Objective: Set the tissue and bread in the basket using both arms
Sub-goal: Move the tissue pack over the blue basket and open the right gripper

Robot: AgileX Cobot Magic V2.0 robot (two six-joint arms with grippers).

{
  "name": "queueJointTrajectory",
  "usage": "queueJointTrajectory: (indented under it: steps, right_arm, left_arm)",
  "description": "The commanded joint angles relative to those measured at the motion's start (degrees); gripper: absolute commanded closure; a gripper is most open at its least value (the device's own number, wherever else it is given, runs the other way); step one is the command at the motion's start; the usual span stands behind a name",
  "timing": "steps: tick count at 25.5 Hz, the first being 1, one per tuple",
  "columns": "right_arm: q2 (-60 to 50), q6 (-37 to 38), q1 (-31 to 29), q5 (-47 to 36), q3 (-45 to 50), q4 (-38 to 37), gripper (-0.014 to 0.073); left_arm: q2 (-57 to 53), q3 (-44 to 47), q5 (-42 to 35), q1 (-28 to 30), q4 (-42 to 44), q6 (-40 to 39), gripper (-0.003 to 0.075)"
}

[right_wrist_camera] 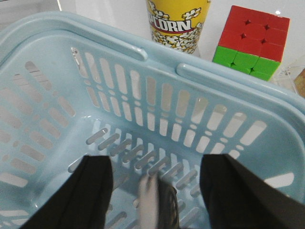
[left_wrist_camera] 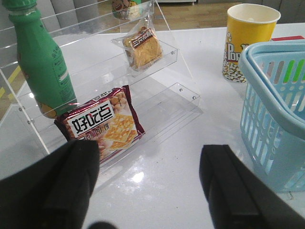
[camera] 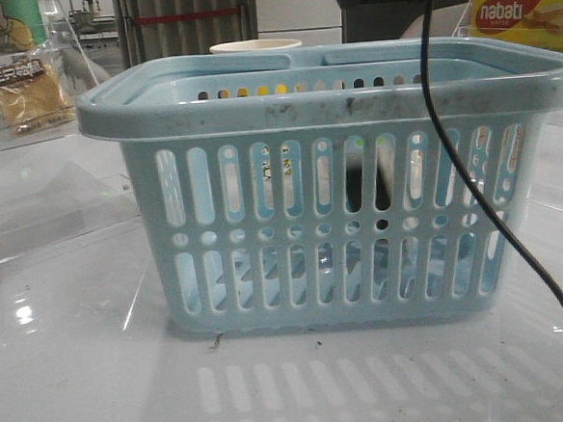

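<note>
We see the golden-brown bread in its clear packet (left_wrist_camera: 140,46) propped upright on the clear acrylic shelf's upper tier (left_wrist_camera: 167,58), straight ahead of and well apart from our empty, spread left gripper (left_wrist_camera: 148,183), while the right gripper (right_wrist_camera: 155,179), also spread, hangs over the whitish tissue pack (right_wrist_camera: 155,198) inside the light-blue slotted basket (right_wrist_camera: 228,90).

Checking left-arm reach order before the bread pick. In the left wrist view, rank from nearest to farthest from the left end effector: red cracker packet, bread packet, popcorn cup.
1. Red cracker packet: closest to the left end effector, on the acrylic rack's bottom shelf.
2. Bread: farther back, on the upper shelf.
3. Popcorn cup: farthest, on the table behind the basket.
</note>
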Motion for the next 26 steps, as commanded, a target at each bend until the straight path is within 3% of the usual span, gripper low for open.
queueJointTrajectory:
  steps: [1,10,13,26]
  right_arm:
    - [-3.79,-0.23,-0.01,-3.53,-2.04,-0.31,0.0073]
    - [-16.46,-0.28,-0.01,11.49,-2.04,-9.0,0.0073]
    - [-22.96,-0.28,-0.01,15.72,-1.24,-8.74,0.0073]
    - [-48.37,-0.66,0.04,20.3,17.13,-5.2,0.0073]
  left_arm:
    - [1.04,-1.53,-4.53,-0.11,-0.72,-0.08,0.0214]
    - [1.04,-1.53,-4.53,-0.11,-0.72,-0.08,0.0214]
    - [1.04,-1.53,-4.53,-0.11,-0.72,-0.08,0.0214]
    - [1.04,-1.53,-4.53,-0.11,-0.72,-0.08,0.0214]
